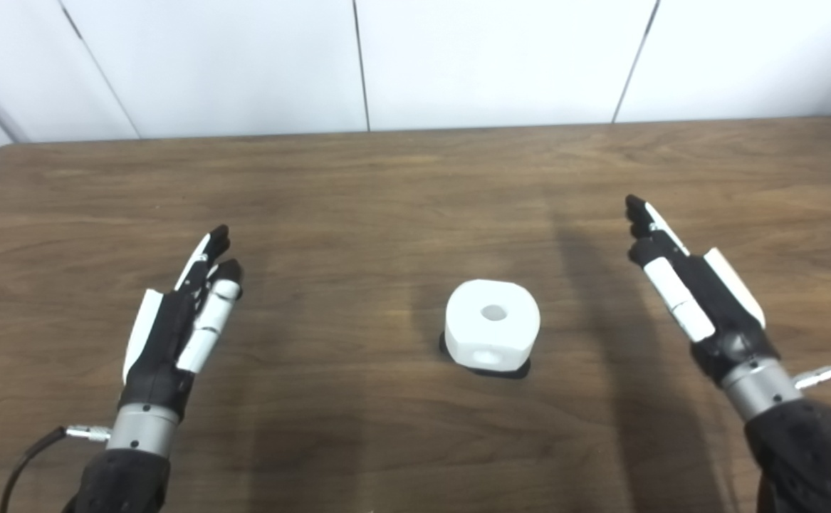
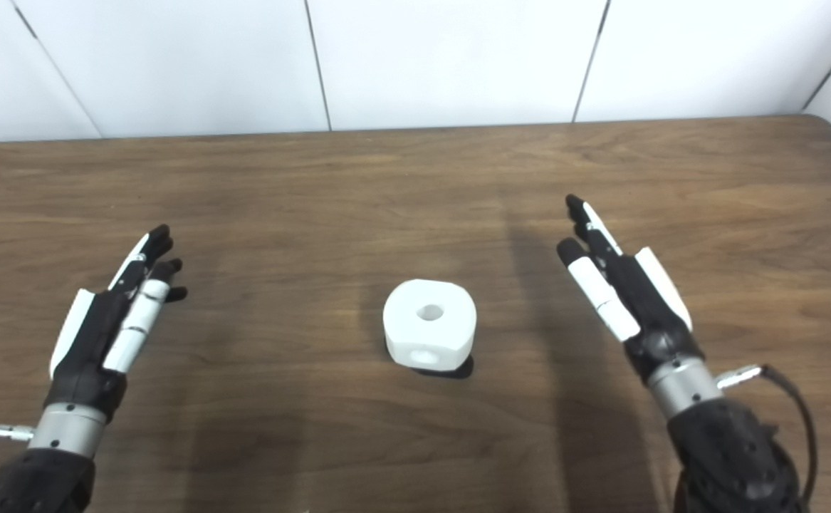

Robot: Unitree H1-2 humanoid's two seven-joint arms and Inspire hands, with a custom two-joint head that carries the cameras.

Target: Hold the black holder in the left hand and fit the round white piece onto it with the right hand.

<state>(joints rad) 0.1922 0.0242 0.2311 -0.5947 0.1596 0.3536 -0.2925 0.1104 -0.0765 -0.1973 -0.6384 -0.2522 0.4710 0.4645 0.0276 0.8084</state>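
At centre frame the round white piece (image 1: 492, 323) sits over the black holder (image 1: 490, 369) on the tabletop (image 1: 387, 199), apparently fitted, so left hand (image 1: 180, 313) and right hand (image 1: 686, 285) flank it, fingers extended, empty

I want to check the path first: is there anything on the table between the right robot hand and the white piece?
Nothing visible. Only bare table lies between the right robot hand and the white piece.
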